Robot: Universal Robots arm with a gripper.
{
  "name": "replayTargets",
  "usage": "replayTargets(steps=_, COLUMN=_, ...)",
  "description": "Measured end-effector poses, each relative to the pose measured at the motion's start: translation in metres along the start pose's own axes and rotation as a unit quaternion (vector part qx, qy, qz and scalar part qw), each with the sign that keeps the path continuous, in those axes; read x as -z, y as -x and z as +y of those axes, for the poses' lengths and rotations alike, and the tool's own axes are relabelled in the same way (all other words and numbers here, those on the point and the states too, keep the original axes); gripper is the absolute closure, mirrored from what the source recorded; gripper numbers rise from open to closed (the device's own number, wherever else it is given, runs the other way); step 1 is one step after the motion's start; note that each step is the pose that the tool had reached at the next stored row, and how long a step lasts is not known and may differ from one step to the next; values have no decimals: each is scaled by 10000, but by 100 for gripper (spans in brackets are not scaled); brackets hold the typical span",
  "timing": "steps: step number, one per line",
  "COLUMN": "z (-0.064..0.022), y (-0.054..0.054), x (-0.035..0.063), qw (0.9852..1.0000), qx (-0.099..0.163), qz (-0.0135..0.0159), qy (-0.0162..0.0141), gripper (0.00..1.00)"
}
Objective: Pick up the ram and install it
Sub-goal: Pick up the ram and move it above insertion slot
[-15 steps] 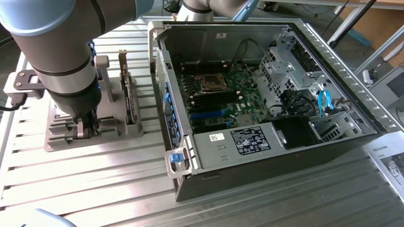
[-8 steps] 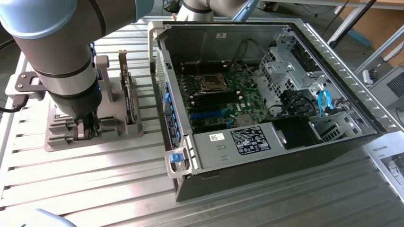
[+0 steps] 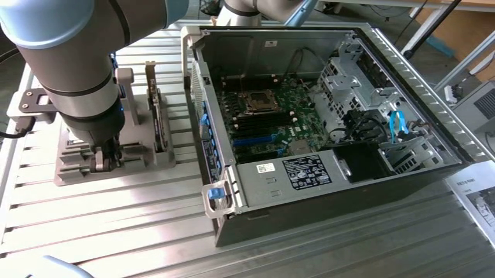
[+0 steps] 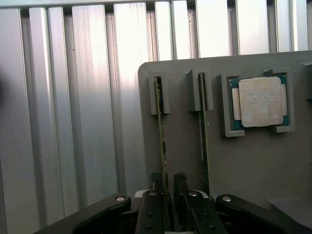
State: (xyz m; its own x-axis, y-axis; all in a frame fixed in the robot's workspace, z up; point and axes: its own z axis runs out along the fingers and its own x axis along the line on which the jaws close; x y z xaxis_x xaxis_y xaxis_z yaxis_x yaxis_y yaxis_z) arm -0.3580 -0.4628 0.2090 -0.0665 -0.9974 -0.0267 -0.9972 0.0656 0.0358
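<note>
ram stands on edge in slot of grey holder, beside second stick. your gripper straddles one end, jaws apart, nothing clamped. expect light, stiff, thin, fragile board: pinch flat faces, spare the chips.

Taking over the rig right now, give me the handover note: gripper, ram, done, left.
Gripper: open, fingers on either side of one end of the ram, not clamped.
Ram: on edge in its slot in the grey holder, beside a second stick and the processor chip. The holder sits to the exterior view's left of the open computer case.
Done: arm lined up over the ram.
Left: ram not yet gripped, lifted or installed.
</note>
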Motion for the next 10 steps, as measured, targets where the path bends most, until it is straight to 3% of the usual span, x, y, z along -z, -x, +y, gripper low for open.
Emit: replayTargets(steps=10, z=0, y=0, x=0, qw=10000, qx=0, qz=0, qy=0, gripper=78)
